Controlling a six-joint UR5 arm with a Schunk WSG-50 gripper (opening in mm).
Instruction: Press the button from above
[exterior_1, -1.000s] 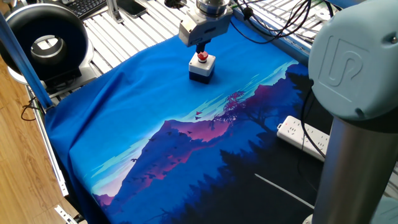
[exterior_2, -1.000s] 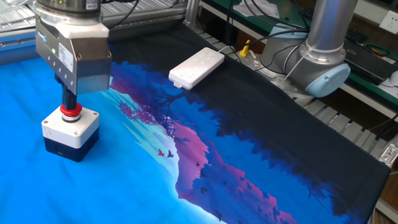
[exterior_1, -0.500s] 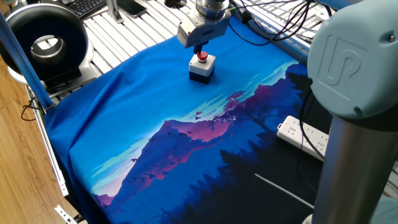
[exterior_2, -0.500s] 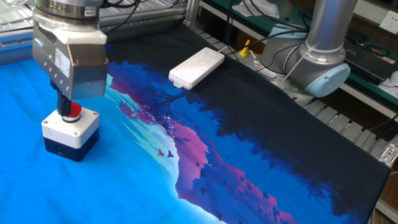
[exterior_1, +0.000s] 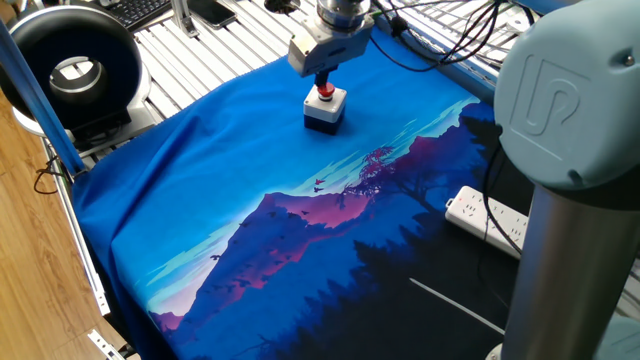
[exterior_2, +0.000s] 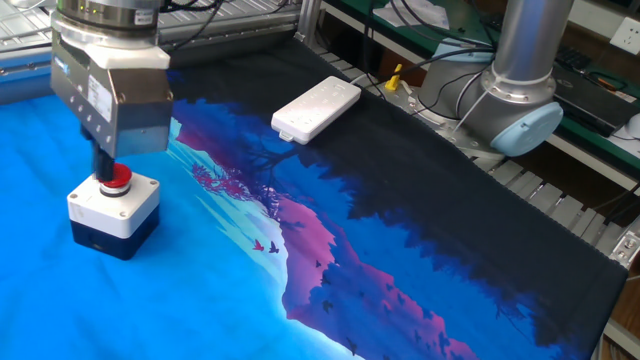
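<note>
I have the gripper (exterior_2: 104, 170) directly over the button (exterior_2: 119, 179), its dark fingers (exterior_2: 103, 162) reaching down onto the red cap; I cannot tell from either view whether they are spread or closed. The button sits on its small box (exterior_1: 325, 108), light grey on top with a dark base, which rests on the blue printed cloth (exterior_1: 250, 200) covering the desk. A white power strip (exterior_2: 316, 108) lies well apart on the cloth's dark part.

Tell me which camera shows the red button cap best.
The other fixed view: the red button cap is close and large under the gripper, atop its grey box. In one fixed view the cap is small and distant.
</note>
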